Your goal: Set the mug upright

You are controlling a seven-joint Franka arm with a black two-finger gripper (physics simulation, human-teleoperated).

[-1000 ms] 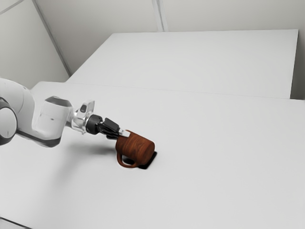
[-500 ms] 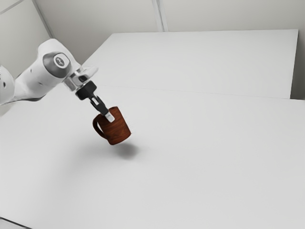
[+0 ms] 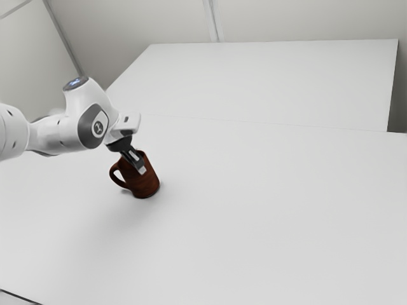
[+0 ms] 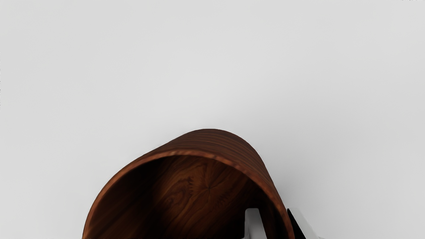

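At the near corner on the exterior view's left, a thin dark line (image 3: 20, 297). Beyond it, left of ctr. on the white desk (image 3: 286, 222), the brown wood-grain mug (image 3: 146, 184) is approx. upright, base down, handle to the exterior view's left. End effector (image 3: 140, 169) is angled down at the mug's rim, partly in its mouth; can't tell if it's spread or pinching the wall. White arm (image 3: 57, 135) comes in from the exterior view's left. Far side: 2nd white surface (image 3: 267, 79), then pale gray wall (image 3: 140, 19) w/ a vert. strip (image 3: 213, 22).
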